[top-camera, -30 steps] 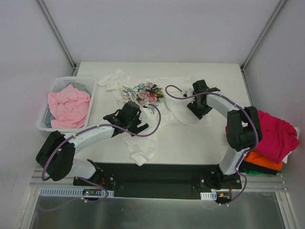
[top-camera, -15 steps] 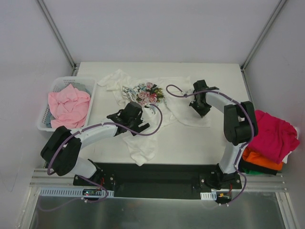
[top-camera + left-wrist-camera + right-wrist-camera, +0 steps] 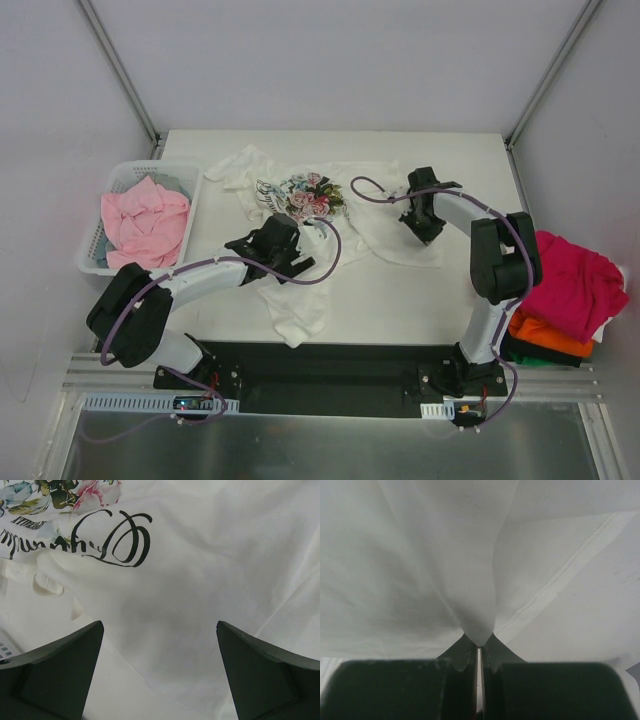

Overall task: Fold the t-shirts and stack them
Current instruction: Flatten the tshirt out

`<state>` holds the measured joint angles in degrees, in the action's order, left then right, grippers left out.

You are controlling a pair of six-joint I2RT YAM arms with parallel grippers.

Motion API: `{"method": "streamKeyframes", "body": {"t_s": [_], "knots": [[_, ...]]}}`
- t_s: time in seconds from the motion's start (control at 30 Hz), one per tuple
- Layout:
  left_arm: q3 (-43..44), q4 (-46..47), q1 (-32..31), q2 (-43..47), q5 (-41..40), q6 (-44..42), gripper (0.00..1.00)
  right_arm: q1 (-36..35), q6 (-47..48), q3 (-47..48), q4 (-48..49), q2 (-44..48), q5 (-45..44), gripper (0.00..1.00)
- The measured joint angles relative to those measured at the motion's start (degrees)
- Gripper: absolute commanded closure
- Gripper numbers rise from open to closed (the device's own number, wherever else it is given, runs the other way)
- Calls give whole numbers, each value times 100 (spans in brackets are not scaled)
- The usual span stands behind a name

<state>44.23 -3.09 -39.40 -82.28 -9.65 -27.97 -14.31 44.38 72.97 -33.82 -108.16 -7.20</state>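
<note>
Change: right arm's elbow has swung inward since a second ago.
Right claw (image 3: pixel 479 641): closed tight, pinching a fold of the white flower-print t-shirt (image 3: pixel 305 195).
Left claw (image 3: pixel 157 645): fingers wide apart, over the same shirt below its script print.
White shirt: lies crumpled mid-table (image 3: pixel 400 300).
Pink t-shirt (image 3: pixel 145 222): in basket (image 3: pixel 125 178), 9 o'clock.
Magenta t-shirt (image 3: pixel 575 285): atop orange t-shirt (image 3: pixel 545 335), 4 o'clock.
</note>
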Motion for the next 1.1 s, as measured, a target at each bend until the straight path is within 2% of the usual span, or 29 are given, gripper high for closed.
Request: {"method": "streamKeyframes", "body": {"t_s": [0.53,1.1], "knots": [[-11,79,0,0,-146,-162,4,168,107,752,-284,9,-332,99],[-166,358,0,-490,28,116,7,170,179,911,-417,-63,-452,99]]}}
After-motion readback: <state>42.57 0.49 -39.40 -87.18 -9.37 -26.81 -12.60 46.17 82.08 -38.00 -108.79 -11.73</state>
